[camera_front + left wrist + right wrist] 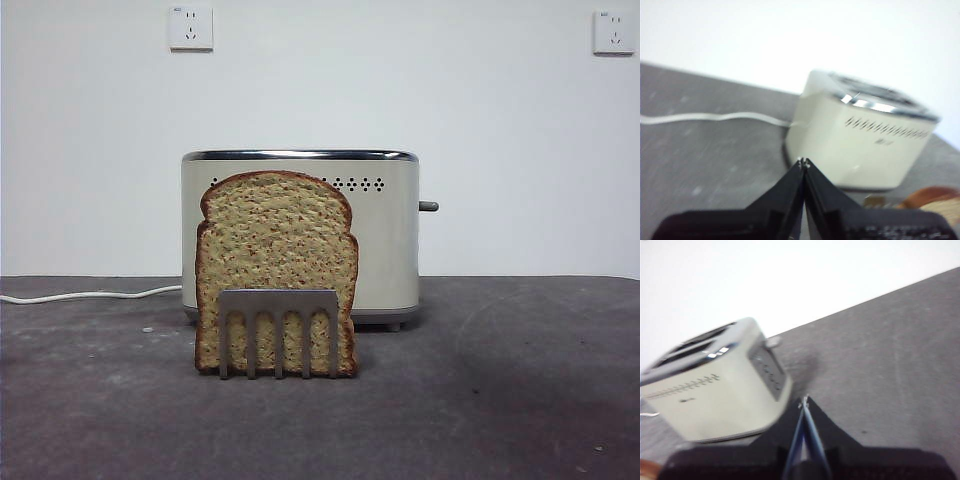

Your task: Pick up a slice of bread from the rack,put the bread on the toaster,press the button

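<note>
The slice of bread (276,262) stands upright in the small grey rack (278,330) in front of the cream-white toaster (385,250) in the front view. Neither arm shows in that view. In the left wrist view my left gripper (803,162) is shut and empty, above the table, apart from the toaster (855,140); the edge of the bread (935,197) shows beside the jaws. In the right wrist view my right gripper (804,401) is shut and empty, apart from the toaster (715,390), whose lever (772,341) faces it.
A white power cord (80,295) runs from the toaster along the dark grey table (500,400) to the left. It also shows in the left wrist view (710,117). A white wall with two sockets (190,27) stands behind.
</note>
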